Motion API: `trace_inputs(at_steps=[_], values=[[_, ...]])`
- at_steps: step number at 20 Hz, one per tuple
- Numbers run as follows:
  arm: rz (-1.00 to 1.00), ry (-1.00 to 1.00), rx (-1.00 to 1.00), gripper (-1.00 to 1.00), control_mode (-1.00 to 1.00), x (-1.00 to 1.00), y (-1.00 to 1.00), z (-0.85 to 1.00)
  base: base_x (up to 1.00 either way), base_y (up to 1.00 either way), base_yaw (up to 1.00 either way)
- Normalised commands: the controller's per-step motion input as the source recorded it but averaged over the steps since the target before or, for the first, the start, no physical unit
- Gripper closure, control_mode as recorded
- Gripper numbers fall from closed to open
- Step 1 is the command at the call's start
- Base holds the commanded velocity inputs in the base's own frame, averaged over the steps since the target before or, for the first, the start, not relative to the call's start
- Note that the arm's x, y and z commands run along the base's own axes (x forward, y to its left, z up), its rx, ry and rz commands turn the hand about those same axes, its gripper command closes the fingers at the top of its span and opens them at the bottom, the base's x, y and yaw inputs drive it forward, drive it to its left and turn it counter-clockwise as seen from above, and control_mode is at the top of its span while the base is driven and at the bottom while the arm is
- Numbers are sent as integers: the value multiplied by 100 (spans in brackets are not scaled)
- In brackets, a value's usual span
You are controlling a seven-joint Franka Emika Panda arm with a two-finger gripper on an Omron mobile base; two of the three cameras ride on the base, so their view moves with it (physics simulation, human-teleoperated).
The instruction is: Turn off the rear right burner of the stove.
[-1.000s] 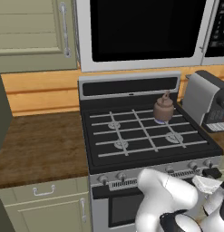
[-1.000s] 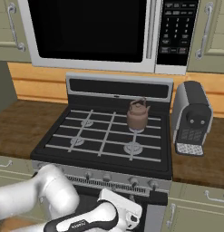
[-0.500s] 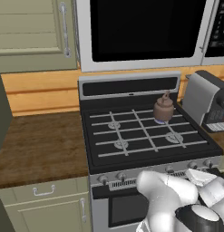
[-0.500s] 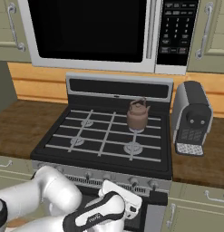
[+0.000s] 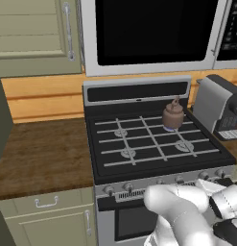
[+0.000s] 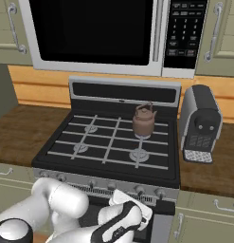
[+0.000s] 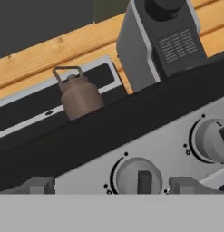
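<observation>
I am in the approach step: my gripper point(image 7: 109, 185) is lined up low in front of the stove point(image 5: 158, 144), facing the knob row on its front panel, and nothing is turned yet. In the hand view the two finger tips point(image 7: 38, 185) stand well apart with a round knob point(image 7: 137, 177) sitting between them, its ridge upright — the jaws are wide and hold nothing, and I cannot tell whether the tips already touch the panel. A second knob point(image 7: 212, 139) sits near the right edge of that view. The rear right burner point(image 6: 143, 134) lies under the brown kettle point(image 6: 144, 119), at the back of the cooktop beside the coffee machine point(image 6: 200, 124). Next I judge I must confirm which knob governs that burner — the markings are too small to read — then push in, close on its ridge and rotate it to off.
</observation>
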Motion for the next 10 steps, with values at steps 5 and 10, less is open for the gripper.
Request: trace_inputs(at_steps=[5, 10], values=[[0, 0, -4, -100, -100, 6, 0, -38, 0, 0, 0], [1, 0, 0, -100, -100, 21, -22, -12, 0, 0, 0]])
